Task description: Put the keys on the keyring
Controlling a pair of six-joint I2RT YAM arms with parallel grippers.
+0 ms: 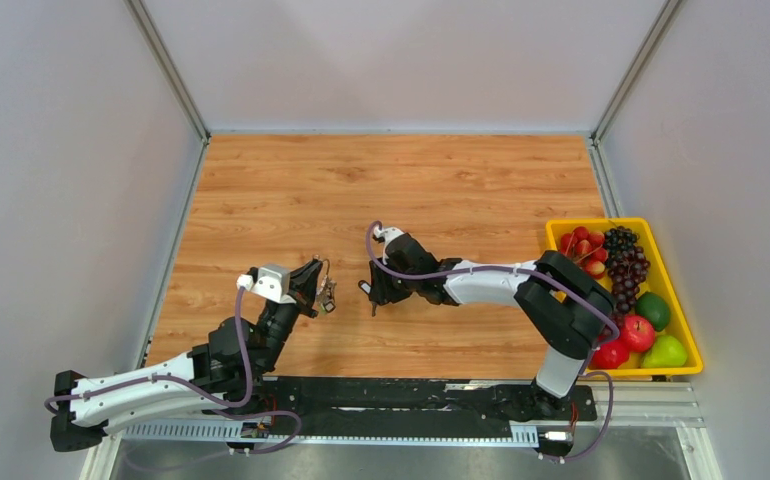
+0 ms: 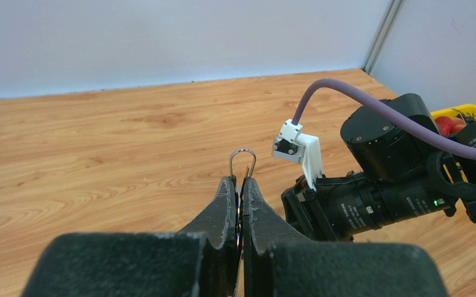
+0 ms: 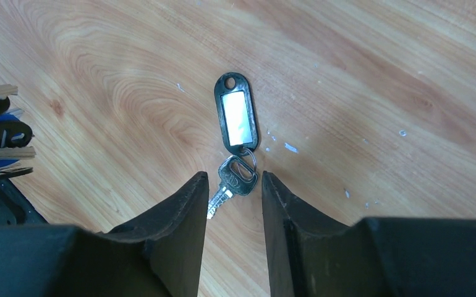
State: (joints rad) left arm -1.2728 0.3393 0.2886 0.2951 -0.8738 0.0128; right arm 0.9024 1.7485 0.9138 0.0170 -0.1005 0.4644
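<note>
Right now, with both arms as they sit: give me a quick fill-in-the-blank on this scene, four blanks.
1. The left jaws are ___ on the keyring, whose wire loop pokes out past their tips.
2. The right jaws stand ___ above a key lying on the wooden table.
3. That key's plastic tag is ___ with a white label.
4. The yellow tray at the table's right edge holds ___.
Missing words: shut; open; black; fruit.
</note>
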